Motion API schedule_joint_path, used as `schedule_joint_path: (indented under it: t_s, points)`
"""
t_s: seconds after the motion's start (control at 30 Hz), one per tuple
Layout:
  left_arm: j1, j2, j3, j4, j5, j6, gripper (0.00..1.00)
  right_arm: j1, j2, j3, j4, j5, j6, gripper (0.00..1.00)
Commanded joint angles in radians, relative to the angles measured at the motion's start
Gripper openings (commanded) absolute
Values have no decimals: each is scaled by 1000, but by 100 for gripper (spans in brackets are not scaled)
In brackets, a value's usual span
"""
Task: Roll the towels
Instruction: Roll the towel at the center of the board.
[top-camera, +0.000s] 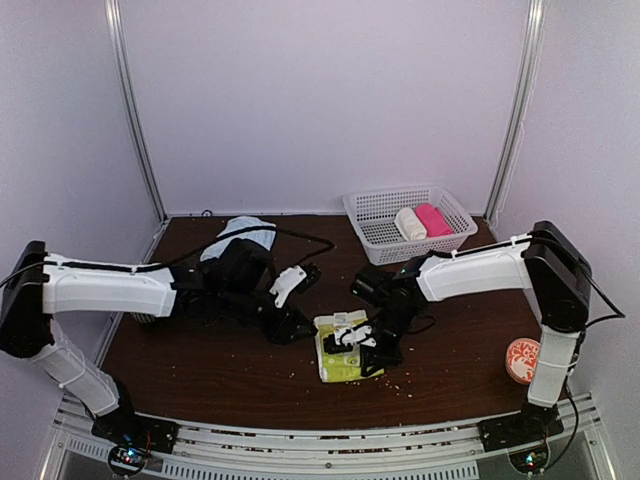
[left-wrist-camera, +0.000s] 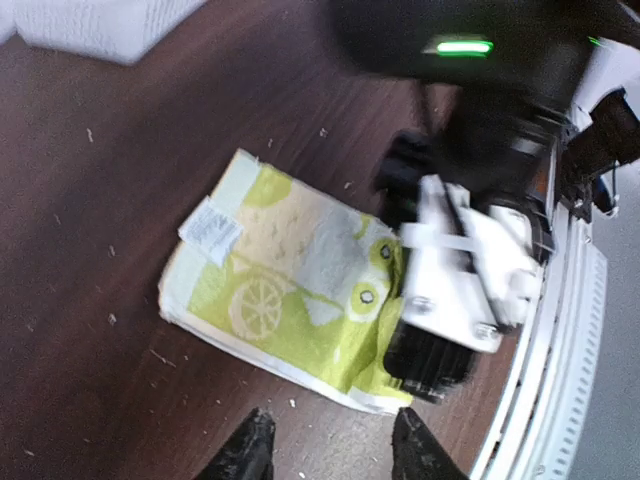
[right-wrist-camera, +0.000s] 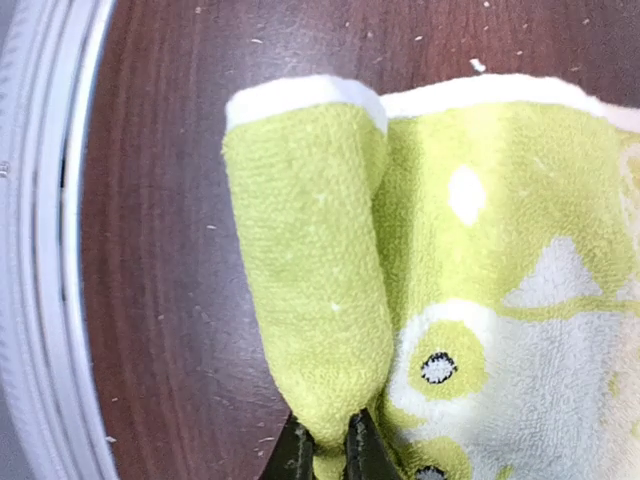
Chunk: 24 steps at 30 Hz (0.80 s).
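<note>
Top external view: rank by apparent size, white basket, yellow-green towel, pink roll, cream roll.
1. white basket
2. yellow-green towel
3. pink roll and cream roll: these look about alike, so they are not ranked against each other.

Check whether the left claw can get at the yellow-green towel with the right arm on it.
Probably yes. The left claw stands open with only bare table between it and the yellow-green towel; the right claw pinches just one folded edge, so the labelled end looks free.
</note>
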Motion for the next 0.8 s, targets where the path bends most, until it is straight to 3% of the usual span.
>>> schedule_joint_path:
  t_s: [0.0,0.13,0.3,0.5,0.77]
  points:
    - [-251,-213,-123,234,-361,232,42,-93,191,133,-413,-281,-42,0]
    - [-305,-194,-88,208,-354,308,43,-150,331,272,-543,-341,-67,0]
    - [-331,25,89,44,-253,421,42,-176,431,367,-555,-348,-18,0]
    - [-336,260,237,-59,-298,510,42,-179,447,405,-554,-357,10,0]
    - [-336,391,284,-96,-378,557,44,-178,435,379,-537,-358,11,0]
